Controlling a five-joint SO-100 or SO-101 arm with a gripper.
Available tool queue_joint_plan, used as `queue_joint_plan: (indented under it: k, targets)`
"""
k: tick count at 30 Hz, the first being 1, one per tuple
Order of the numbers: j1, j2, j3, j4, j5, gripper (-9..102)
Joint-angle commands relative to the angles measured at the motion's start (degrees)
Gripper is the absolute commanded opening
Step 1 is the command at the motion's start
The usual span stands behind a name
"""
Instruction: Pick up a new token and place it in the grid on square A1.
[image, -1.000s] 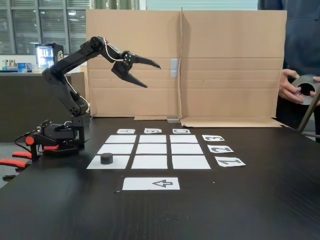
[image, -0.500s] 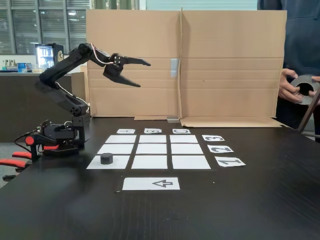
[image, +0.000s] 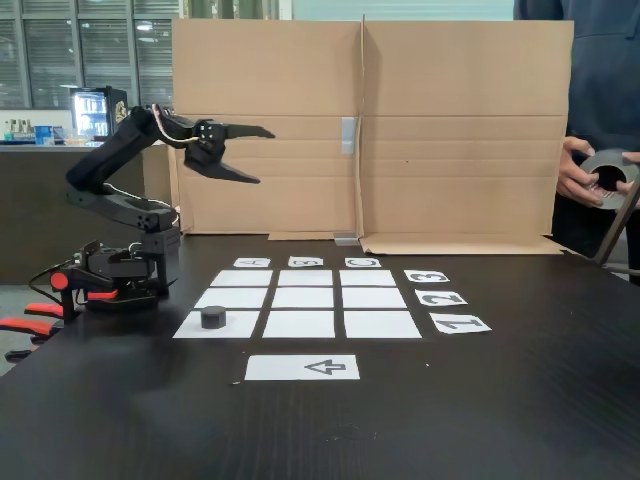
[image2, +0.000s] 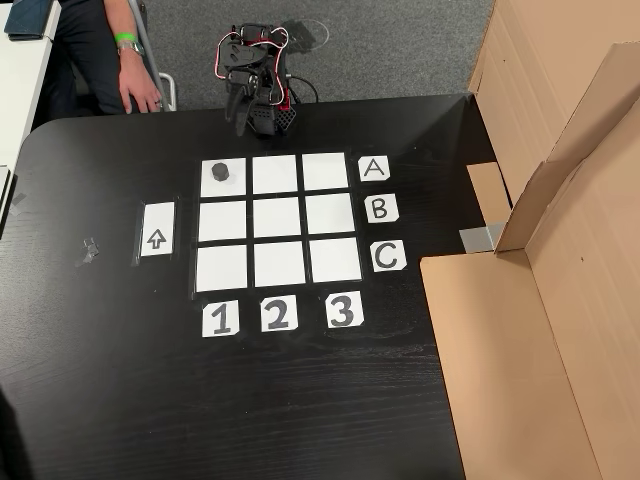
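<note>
Token (image: 213, 318) resting on the near-left cell of the grid (image: 304, 298); gripper (image: 264, 156) raised well above the grid, jaws spread, empty

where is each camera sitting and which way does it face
Fixed view: low at the table's edge, facing the cardboard wall; arm at left, gripper raised and open.
Other view: overhead, looking straight down; arm folded at the top edge.
Both show the grid with the token on its corner square.
</note>
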Motion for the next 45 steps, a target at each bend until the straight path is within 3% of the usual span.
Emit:
queue_joint_plan:
  k: [1,8,45]
  targets:
    - [3.60,2.29,1.23,-1.23,1.05,34]
    - [7.12,3.43,4.75,-2.29,1.93,34]
    - [6.59,5.80,9.67,-4.39,5.71,34]
